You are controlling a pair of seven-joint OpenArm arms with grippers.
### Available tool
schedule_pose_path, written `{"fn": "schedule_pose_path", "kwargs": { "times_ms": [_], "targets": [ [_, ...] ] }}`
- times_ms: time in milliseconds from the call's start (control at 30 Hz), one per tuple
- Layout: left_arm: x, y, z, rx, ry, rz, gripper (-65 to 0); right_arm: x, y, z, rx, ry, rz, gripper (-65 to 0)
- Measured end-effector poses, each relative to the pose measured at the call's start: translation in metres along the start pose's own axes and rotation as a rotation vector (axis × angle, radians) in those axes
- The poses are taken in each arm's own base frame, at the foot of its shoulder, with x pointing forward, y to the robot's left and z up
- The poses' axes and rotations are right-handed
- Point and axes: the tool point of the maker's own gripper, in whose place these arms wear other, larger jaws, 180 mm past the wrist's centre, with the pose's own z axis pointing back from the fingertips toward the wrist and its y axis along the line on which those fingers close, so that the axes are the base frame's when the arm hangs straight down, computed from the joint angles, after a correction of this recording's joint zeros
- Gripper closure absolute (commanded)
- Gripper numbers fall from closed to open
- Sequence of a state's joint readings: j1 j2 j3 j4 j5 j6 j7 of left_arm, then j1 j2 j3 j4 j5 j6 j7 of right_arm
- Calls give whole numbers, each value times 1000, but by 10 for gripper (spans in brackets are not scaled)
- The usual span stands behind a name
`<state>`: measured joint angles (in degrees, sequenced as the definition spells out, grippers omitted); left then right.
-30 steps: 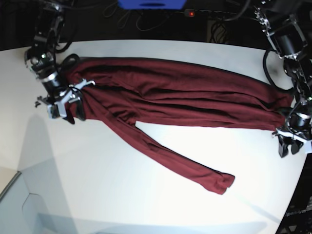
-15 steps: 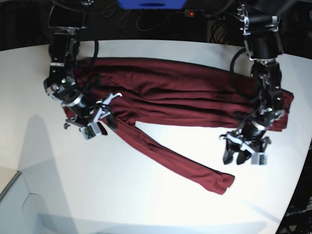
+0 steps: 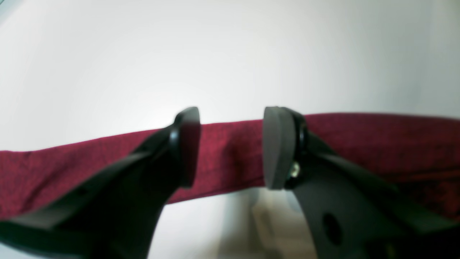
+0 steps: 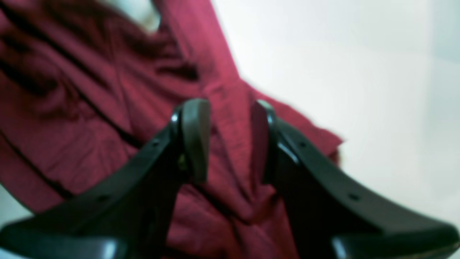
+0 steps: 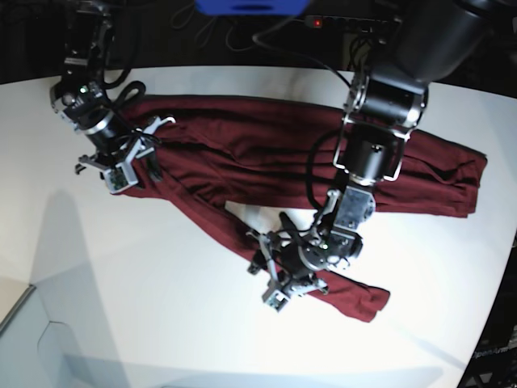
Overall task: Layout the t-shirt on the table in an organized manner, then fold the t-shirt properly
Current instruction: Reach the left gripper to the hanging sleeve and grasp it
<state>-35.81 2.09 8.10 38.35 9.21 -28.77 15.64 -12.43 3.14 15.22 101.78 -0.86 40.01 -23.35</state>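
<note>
Base view: t-shirt (image 5: pixel 275 153) beneath both open pincers.

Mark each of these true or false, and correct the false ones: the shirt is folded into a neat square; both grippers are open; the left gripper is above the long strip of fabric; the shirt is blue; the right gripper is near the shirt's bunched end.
1. The t-shirt is folded into a neat square: false. It lies stretched and wrinkled across the table.
2. Both grippers are open: true. The left gripper and the right gripper both show a gap between their pads.
3. The left gripper is above the long strip of fabric: true.
4. The shirt is blue: false. It is dark red.
5. The right gripper is near the bunched end: true.
</note>
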Motion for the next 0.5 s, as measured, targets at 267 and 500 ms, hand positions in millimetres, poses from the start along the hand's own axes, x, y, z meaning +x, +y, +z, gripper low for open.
{"fn": "schedule_pose_path", "kwargs": {
  "times_ms": [267,500],
  "targets": [
    [-20,12,-1,39,111,-153,-279,-9,-7,6,-27,23,-12,-215],
    [-33,20,2,49,139,-165,-280,-8,-4,5,-21,20,-16,-215]
  ]
}}
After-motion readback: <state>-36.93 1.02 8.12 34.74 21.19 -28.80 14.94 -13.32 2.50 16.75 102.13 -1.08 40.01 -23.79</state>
